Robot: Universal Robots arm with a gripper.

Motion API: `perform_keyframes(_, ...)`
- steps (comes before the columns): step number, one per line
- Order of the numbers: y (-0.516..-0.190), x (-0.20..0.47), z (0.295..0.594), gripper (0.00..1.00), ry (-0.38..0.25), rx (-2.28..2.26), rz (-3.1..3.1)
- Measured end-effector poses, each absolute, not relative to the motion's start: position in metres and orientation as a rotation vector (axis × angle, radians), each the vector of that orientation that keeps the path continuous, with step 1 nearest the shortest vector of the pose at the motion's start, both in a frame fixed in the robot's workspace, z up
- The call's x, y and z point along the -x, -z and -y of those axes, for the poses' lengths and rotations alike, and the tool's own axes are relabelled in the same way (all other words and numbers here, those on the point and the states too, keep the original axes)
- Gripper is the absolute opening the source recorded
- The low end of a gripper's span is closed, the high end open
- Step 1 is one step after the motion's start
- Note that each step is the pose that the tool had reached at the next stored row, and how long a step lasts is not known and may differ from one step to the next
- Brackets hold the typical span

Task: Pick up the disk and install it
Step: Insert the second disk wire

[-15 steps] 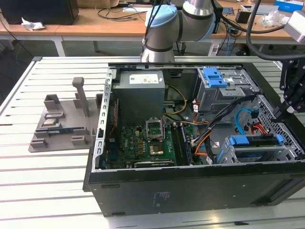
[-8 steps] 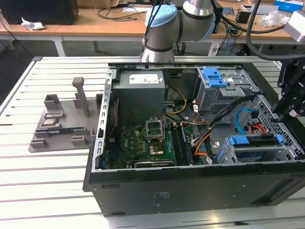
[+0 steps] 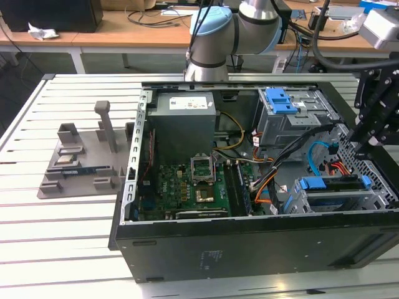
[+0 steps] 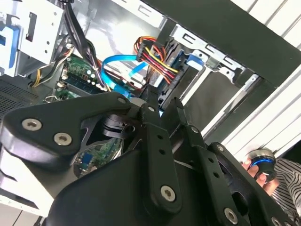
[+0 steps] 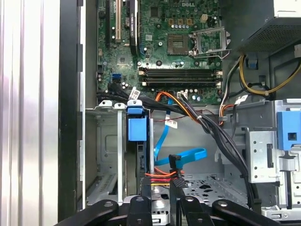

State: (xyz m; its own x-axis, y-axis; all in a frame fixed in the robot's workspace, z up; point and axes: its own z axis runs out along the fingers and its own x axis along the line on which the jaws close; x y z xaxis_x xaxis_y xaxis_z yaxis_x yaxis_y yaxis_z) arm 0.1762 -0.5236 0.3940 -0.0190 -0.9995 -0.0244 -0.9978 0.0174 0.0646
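Observation:
The disk (image 3: 331, 183) sits edge-up in the grey drive cage at the front corner of the open computer case, on the exterior view's right. Its blue carrier runs along the top, and in the first wrist view the carrier's blue tab (image 5: 137, 127) shows at the cage mouth. My gripper (image 3: 360, 148) hangs just above the cabled end of that cage. In the first wrist view the gripper (image 5: 161, 184) is open by a narrow gap, with red and orange wires and grey metal seen through it. In the second wrist view the gripper (image 4: 163, 106) points down towards the same cage.
The black case (image 3: 249, 237) lies open on a slatted white table. It holds a grey power-supply box (image 3: 184, 121), the motherboard (image 3: 193, 187), an upper cage with a blue latch (image 3: 280, 99) and loose cables (image 5: 197, 117). A grey fixture (image 3: 81, 162) stands at the exterior view's left. A hand (image 4: 256, 170) shows beside the case.

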Motion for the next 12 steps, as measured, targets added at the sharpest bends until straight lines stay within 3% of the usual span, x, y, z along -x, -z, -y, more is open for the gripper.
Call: perform_keyframes(12,-0.390,-0.155,0.516,0.30,0.098,-2.181,2.220)
